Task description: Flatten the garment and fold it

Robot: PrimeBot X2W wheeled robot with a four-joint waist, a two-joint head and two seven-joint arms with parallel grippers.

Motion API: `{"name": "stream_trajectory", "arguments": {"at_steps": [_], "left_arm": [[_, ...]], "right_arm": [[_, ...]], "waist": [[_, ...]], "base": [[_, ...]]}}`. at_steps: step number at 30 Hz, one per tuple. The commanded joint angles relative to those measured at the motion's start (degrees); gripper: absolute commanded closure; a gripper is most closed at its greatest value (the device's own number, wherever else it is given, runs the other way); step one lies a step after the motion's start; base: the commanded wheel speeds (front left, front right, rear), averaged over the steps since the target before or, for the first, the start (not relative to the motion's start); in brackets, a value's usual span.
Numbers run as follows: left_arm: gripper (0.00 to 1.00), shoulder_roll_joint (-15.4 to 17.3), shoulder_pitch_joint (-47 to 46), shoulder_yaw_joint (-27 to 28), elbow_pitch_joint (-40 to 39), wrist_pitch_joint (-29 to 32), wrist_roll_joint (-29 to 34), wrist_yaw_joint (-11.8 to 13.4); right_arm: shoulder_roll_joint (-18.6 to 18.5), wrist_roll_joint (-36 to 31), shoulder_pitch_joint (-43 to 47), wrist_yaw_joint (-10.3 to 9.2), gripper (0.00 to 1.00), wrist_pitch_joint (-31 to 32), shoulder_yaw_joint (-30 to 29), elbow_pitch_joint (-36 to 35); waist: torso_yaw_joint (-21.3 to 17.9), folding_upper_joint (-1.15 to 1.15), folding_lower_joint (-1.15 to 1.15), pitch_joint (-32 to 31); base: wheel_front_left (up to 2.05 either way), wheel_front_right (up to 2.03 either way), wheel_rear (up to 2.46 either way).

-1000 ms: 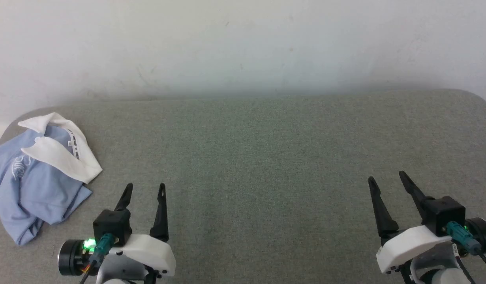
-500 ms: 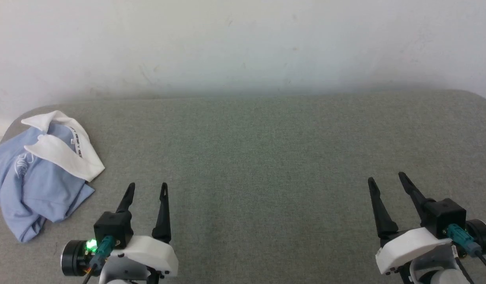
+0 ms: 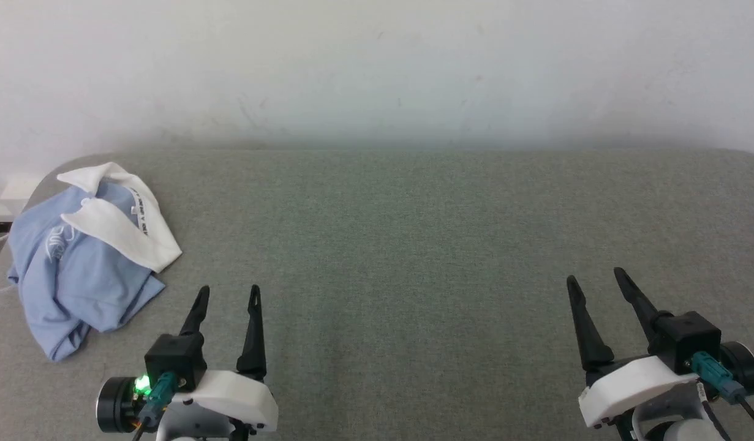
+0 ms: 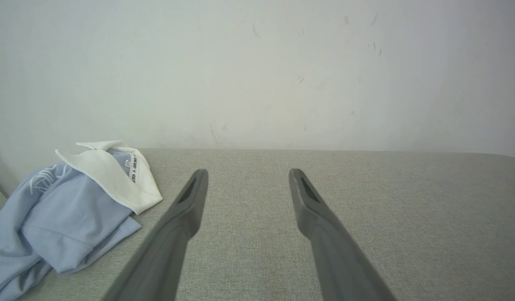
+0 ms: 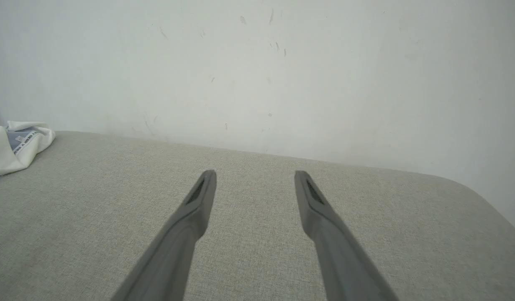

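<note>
Head view, garment: light blue polo shirt point(image 3: 76, 269) lies crumpled at the far left end of the grey fabric surface point(image 3: 401, 245), with its white collar point(image 3: 128, 226) on top.
Head view, tools: left gripper point(image 3: 229, 289) is near the shirt and clear of it. Right gripper point(image 3: 595, 275) is well apart at lower right. Both have their fingers spread.
Left wrist view: fingers apart over the fabric; the shirt is to their left, its white script logo point(image 4: 42, 182) showing.
Right wrist view: fingers apart over the fabric; the collar is at the left edge, below the pale wall point(image 5: 257, 62).
</note>
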Motion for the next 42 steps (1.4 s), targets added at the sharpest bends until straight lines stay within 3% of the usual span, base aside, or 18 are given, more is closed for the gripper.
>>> {"name": "stream_trajectory", "arguments": {"at_steps": [1,42], "left_arm": [[0.00,-0.1,0.8,-0.2,0.2,-0.6,-0.6,0.3],[0.00,-0.1,3.3,0.4,0.6,-5.4,-1.3,0.3]], "right_arm": [[0.1,0.7,0.1,-0.03,0.00,-0.6,0.2,0.3],[0.2,4.7,1.4,-0.05,0.00,-5.4,3.3,3.7]], "waist": [[0.9,0.00,0.00,-0.2],[17.5,0.00,0.00,-2.5]], "base": [[0.00,0.00,0.00],[0.00,0.00,0.00]]}}
